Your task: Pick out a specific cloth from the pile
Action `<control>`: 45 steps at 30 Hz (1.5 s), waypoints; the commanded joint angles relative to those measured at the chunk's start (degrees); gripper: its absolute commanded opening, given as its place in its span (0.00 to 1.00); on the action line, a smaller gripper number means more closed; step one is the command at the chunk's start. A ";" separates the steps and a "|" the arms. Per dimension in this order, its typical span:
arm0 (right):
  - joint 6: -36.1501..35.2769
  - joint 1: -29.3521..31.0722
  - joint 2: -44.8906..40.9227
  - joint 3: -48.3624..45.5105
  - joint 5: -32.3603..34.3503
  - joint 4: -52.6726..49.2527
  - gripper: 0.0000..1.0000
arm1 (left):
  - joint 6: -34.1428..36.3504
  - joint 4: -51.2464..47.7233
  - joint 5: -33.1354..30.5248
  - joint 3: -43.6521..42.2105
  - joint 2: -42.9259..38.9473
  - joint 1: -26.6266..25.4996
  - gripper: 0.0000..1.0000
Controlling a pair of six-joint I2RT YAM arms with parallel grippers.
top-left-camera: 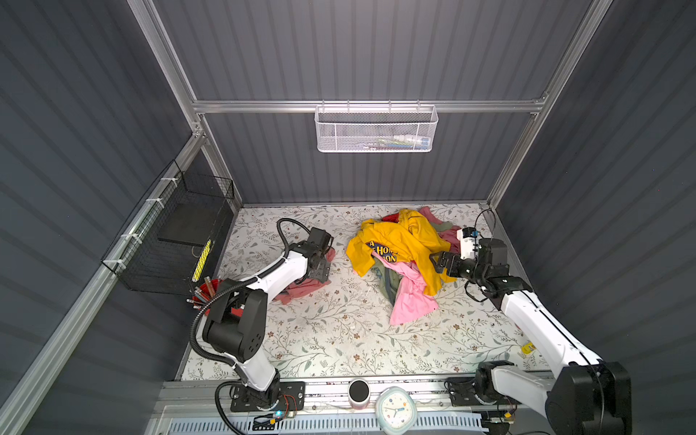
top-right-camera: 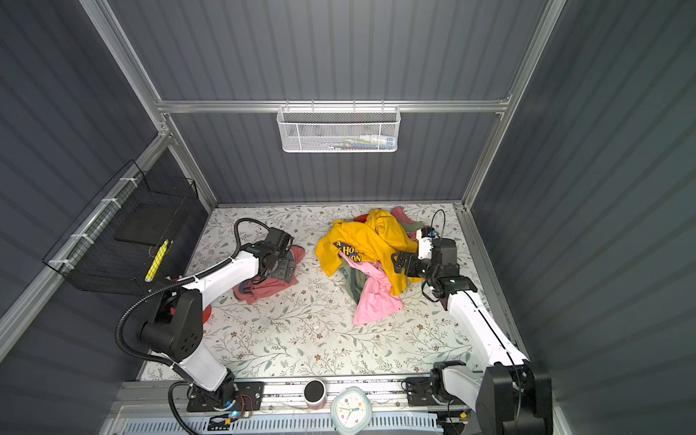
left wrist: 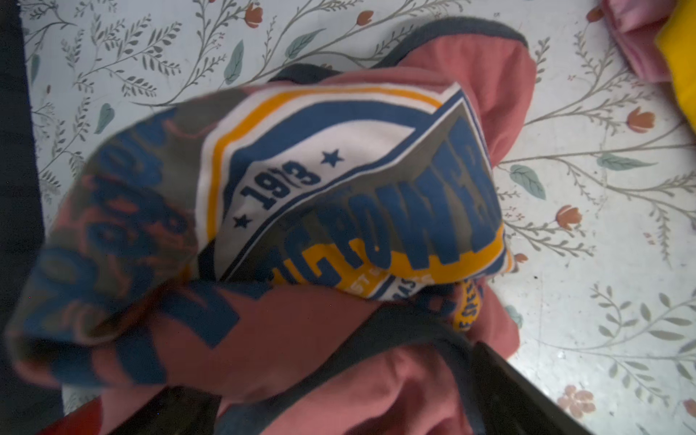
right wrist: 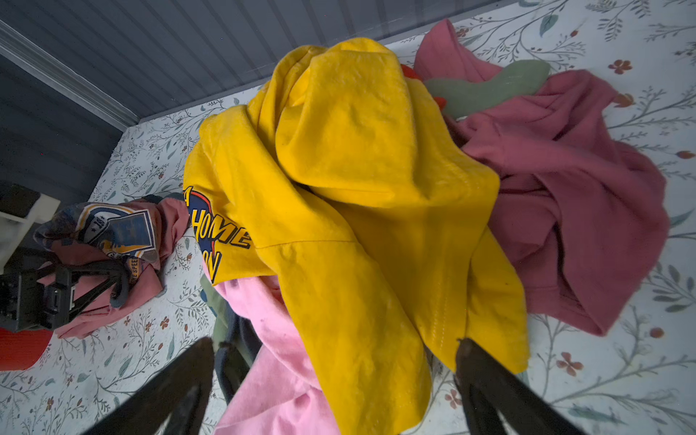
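The cloth [top-left-camera: 297,292] [top-right-camera: 263,290], a salmon-red T-shirt with navy trim and a "1973" print [left wrist: 339,169], lies crumpled on the floral table left of centre, apart from the pile. My left gripper [top-left-camera: 322,269] [top-right-camera: 282,269] [left wrist: 339,388] hovers right over it, jaws wide apart, with fabric bunched between and under the fingers. The pile [top-left-camera: 399,248] [top-right-camera: 369,244] [right wrist: 357,169] sits at the back right: a yellow T-shirt on top, with light pink, olive and dark pink pieces. My right gripper [top-left-camera: 437,263] [top-right-camera: 397,261] [right wrist: 335,346] stands open at the pile's right edge, over yellow and pink hems.
A black wire basket [top-left-camera: 180,233] hangs on the left wall, and a red cup of pens [top-left-camera: 205,292] stands below it. On the back wall is a white mesh basket [top-left-camera: 376,130]. A clock [top-left-camera: 396,408] and a dark cylinder [top-left-camera: 358,391] sit at the front rail.
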 commanded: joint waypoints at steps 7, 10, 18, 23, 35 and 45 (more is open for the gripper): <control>-1.03 0.83 -0.43 0.98 0.02 -1.15 0.99 | 7.66 3.84 8.19 0.40 8.07 1.02 1.00; -1.31 0.89 -0.35 1.16 0.50 -1.53 0.99 | 7.64 3.82 8.60 0.41 11.02 1.09 1.00; -1.63 0.86 -0.37 1.42 1.04 -1.70 0.99 | 6.62 4.11 10.41 0.05 15.85 1.53 0.72; -1.91 0.99 -0.43 1.69 1.39 -1.88 0.99 | 7.67 4.77 9.40 0.47 14.98 1.76 0.34; -2.35 1.37 -2.62 2.39 2.92 -2.09 0.99 | 17.45 5.88 -2.59 9.81 13.88 3.89 0.00; -2.86 2.32 -2.99 3.34 4.54 -3.16 0.99 | 27.07 12.29 -5.85 17.55 17.94 10.07 0.00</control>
